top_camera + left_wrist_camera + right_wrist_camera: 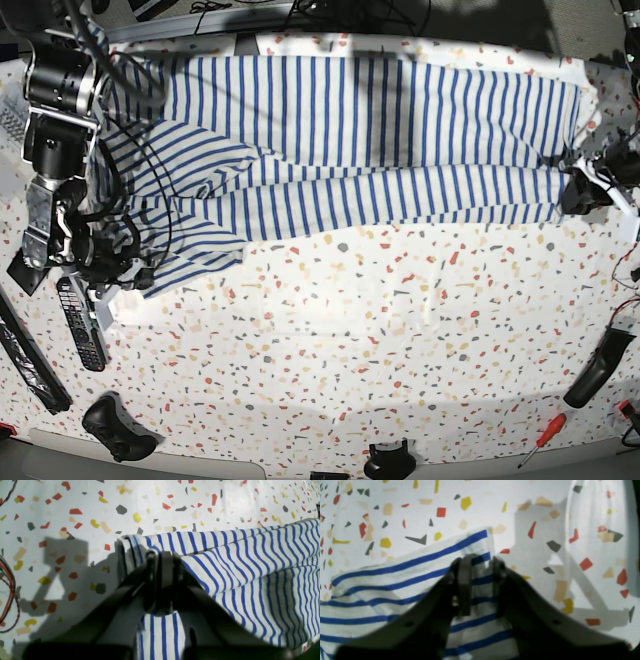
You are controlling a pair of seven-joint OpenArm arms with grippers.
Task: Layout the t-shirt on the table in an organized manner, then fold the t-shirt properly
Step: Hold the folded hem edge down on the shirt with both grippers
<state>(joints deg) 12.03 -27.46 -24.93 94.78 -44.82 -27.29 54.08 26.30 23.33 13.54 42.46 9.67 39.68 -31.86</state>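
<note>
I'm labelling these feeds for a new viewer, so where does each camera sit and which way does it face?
Left wrist: on the left arm, facing past its dark gripper to the striped shirt.
Right wrist: on the right arm, facing past its blurred fingers to a shirt corner and speckled tabletop.
Base: above the table, facing down; both arms show, left arm at picture right.
Base and left wrist share the shirt.

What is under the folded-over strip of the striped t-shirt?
More striped cloth of the t-shirt shows beyond its edge; whatever lies directly beneath is covered.
</note>
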